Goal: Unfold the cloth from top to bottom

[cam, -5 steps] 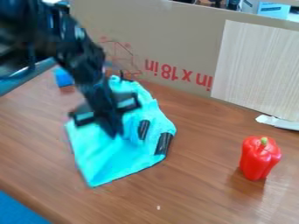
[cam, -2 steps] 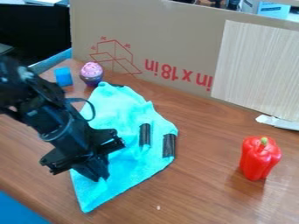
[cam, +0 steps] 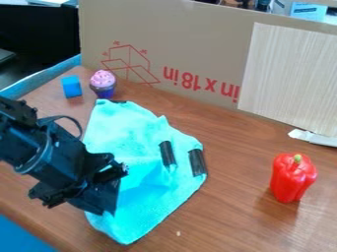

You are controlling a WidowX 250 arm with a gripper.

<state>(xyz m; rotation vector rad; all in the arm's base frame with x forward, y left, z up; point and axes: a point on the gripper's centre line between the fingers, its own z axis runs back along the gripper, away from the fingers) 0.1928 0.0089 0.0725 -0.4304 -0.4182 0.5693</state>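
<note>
The black, hard-surfaced hand [cam: 104,206], angular and blocky, is at the left side of the turquoise cloth [cam: 138,177], covering part of its edge; whether it is apart, together or clamped on the fabric, I cannot tell. A thin black cable [cam: 69,118] loops above the arm [cam: 25,142], which comes in from the left. The cloth lies soft and rumpled on the smooth, brown wood-grain tabletop [cam: 243,211], with raised folds through its middle and a rounded near end. Two dark strips [cam: 197,162] sit toward its right side. Just beyond its far end stands a toy cupcake [cam: 103,83], with a bumpy pink top and purple base, near a flat-faced blue block [cam: 72,86]. Well apart to the right stands a glossy, lobed red pepper [cam: 291,179] with a green stem. Behind, an upright brown cardboard panel [cam: 197,44] bears a pale, finely grained sheet [cam: 289,74].
</note>
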